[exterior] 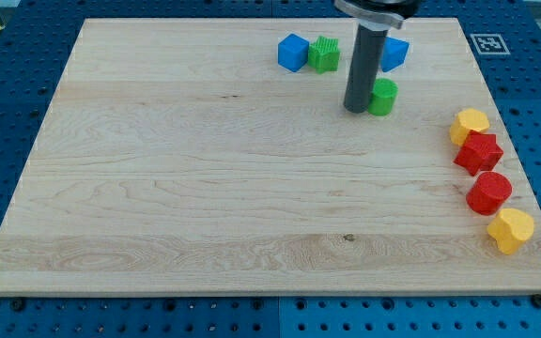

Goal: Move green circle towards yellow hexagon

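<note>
The green circle [383,97] sits on the wooden board [205,188] at the upper right. My tip [357,108] rests on the board right against the green circle's left side. The yellow hexagon [470,124] lies near the board's right edge, to the right of and a little below the green circle.
A blue cube [293,53] and a green star [324,54] sit side by side at the view's top. A blue block [395,53] is partly hidden behind the rod. Below the yellow hexagon lie a red star [478,152], a red circle [488,192] and a yellow heart [510,230].
</note>
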You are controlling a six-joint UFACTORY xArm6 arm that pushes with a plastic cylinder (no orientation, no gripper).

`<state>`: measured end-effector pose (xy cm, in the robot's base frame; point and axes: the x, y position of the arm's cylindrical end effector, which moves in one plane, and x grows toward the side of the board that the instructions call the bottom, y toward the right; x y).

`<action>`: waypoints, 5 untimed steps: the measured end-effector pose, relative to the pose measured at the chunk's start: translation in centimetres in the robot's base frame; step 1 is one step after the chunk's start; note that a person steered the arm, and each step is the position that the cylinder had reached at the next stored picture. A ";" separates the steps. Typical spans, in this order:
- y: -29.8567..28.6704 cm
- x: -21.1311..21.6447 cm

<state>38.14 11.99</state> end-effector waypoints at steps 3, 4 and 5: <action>1.4 -1.9; 1.6 -3.8; 1.6 -3.8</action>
<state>34.37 13.57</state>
